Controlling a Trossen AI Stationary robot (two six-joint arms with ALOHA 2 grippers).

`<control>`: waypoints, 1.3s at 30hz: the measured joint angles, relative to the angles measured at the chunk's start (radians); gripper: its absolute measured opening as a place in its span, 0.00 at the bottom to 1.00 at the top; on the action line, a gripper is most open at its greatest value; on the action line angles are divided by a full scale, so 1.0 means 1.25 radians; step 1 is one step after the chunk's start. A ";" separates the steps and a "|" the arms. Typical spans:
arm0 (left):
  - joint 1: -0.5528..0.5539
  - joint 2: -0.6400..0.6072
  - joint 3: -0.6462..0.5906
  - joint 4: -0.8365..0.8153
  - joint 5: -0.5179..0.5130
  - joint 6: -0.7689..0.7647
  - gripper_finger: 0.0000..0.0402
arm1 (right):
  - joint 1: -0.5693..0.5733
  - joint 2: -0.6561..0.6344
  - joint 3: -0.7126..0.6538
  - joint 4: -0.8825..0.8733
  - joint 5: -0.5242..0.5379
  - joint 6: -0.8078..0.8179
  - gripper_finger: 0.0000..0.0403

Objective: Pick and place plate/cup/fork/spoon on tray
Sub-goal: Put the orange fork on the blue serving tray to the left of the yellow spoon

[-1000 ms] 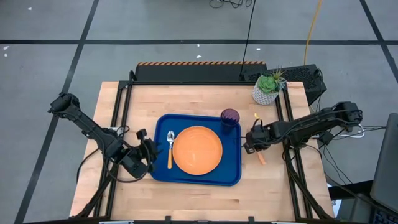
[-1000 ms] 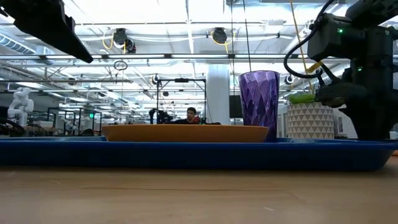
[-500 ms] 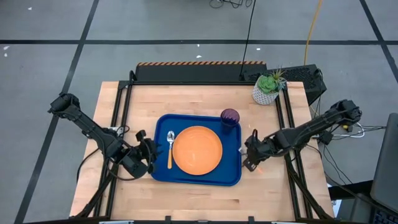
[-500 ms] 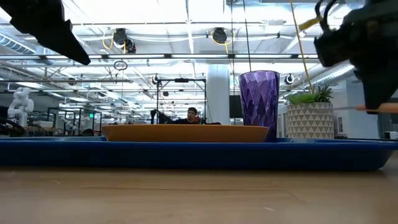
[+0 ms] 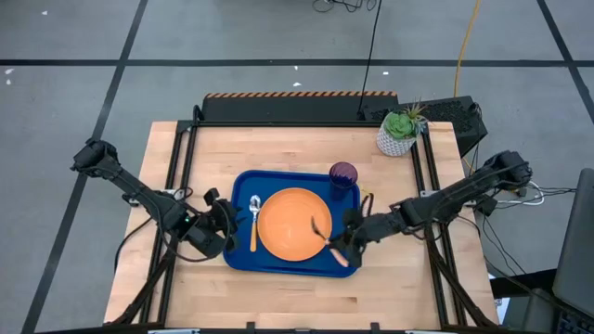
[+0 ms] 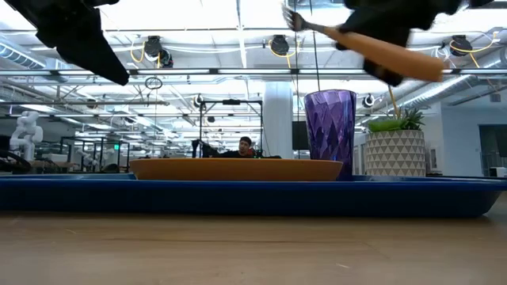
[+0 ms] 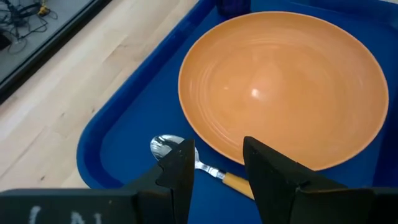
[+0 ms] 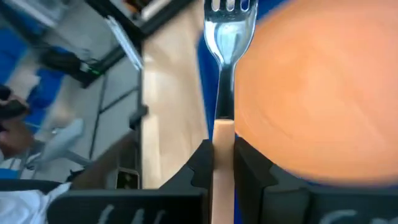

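Fork held above the tray

Right hand clamps the fork, tines over the plate; left hand hangs part-open, empty, spoon just beyond

Tray mostly filled: plate centre, cup far corner, spoon left; near-right strip free.

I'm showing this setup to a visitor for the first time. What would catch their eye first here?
Probably the fork, held in the air by the right claw, shut on its orange handle, tines out over the orange plate. That plate sits mid-way on the blue tray, with the spoon beside it on the left and the purple cup at the tray's far right corner. The left claw waits open at the tray's left edge.
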 joint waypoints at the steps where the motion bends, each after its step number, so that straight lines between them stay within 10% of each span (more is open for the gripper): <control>1: 0.001 0.000 0.000 0.001 0.000 0.005 0.35 | -0.011 0.019 0.000 0.043 -0.015 -0.023 0.05; 10: 0.000 0.000 0.000 0.031 -0.037 0.092 0.35 | -0.111 0.180 0.014 0.394 -0.106 -0.183 0.05; 20: 0.024 0.000 0.000 0.459 0.066 0.410 0.35 | -0.141 0.314 0.208 0.392 -0.180 -0.444 0.05; 39: 0.025 0.036 0.000 0.527 0.167 0.381 0.35 | -0.164 0.304 0.293 0.408 -0.096 -0.658 0.05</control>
